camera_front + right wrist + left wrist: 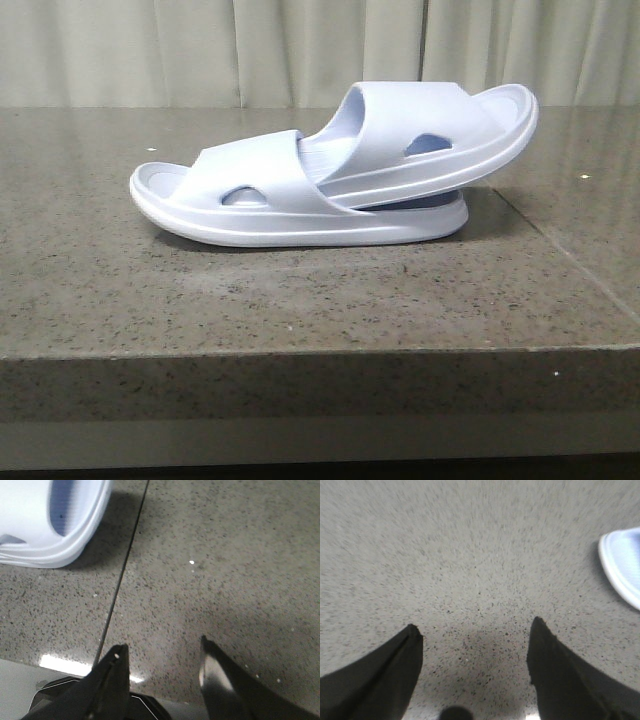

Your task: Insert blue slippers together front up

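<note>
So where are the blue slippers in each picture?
Front view: the blue slippers sit mid-table, one slotted into the other, tilted up at the right.
Left wrist view: only a pale sole edge shows, apart from the open left tool.
Right wrist view: one rounded slipper end shows, away from the open right tool.
Shared landmark: the speckled stone table.

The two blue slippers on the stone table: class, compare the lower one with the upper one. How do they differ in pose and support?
1. The lower slipper lies flat on the table; the upper slipper is tilted, its right end raised.
2. The lower one rests on the table; the upper one rests on the lower one, its left end tucked under the lower strap.

Shared: the same pale blue moulded shape, each with an oval side hole.
</note>
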